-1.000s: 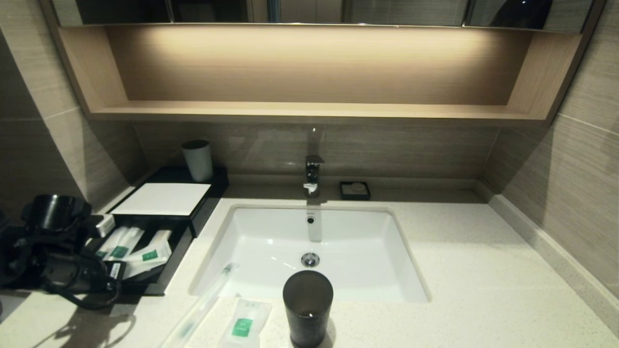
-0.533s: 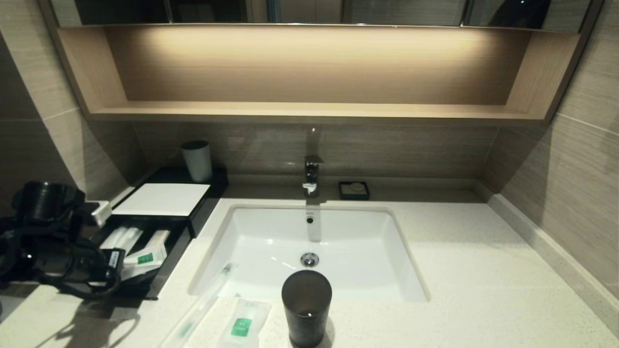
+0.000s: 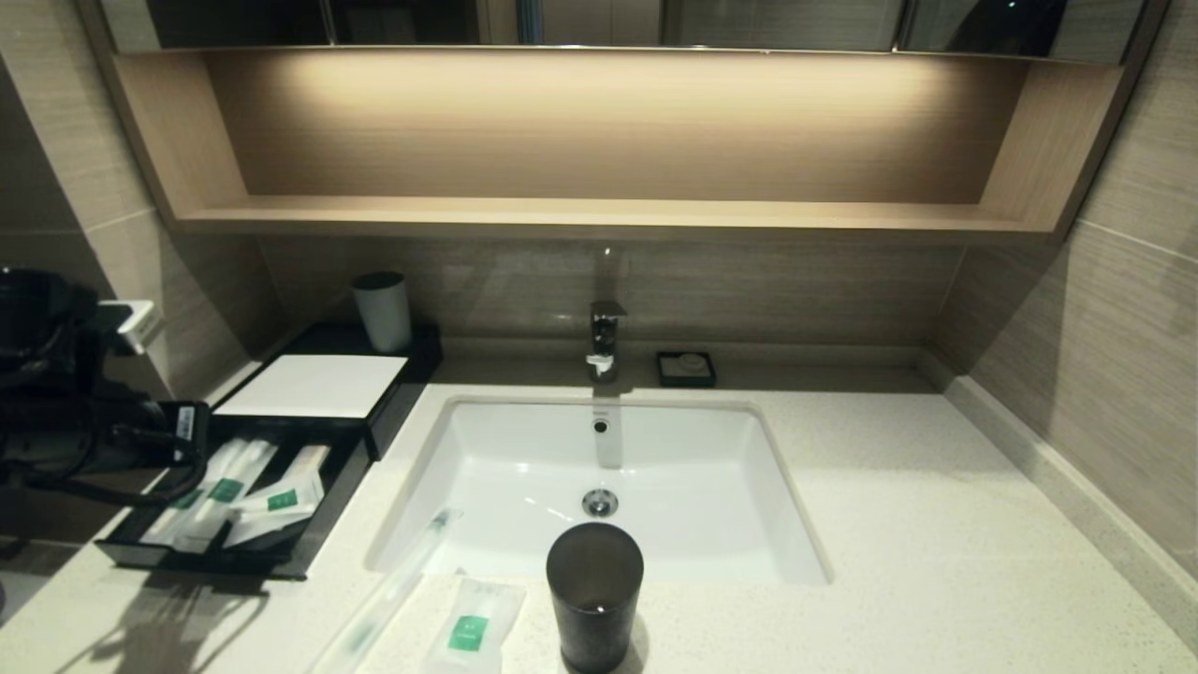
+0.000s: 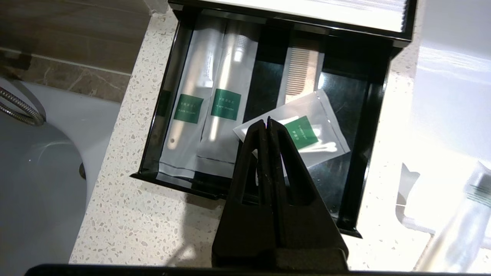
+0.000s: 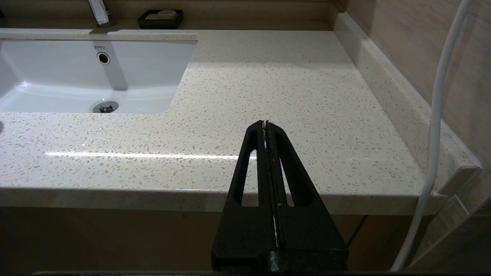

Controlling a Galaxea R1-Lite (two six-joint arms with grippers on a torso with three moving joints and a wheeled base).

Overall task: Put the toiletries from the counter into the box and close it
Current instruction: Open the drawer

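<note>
The toothbrush in clear wrap lies on the counter, its tip over the sink's front left rim. The white sachet with a green label lies beside it, left of the dark tumbler. The black box stands at the far left with its drawer pulled open; the drawer holds several wrapped items. My left gripper is shut and empty, raised above the drawer's front. My left arm shows at the left edge. My right gripper is shut and empty off the counter's front right edge.
A white sink with a faucet fills the middle. A small black soap dish sits behind it. A white cup stands on the back of the box. Walls close in on the left and right, and a shelf hangs above.
My left arm has risen and drawn back to the left, uncovering the open drawer and its contents. The toothbrush, sachet and tumbler have not moved.
</note>
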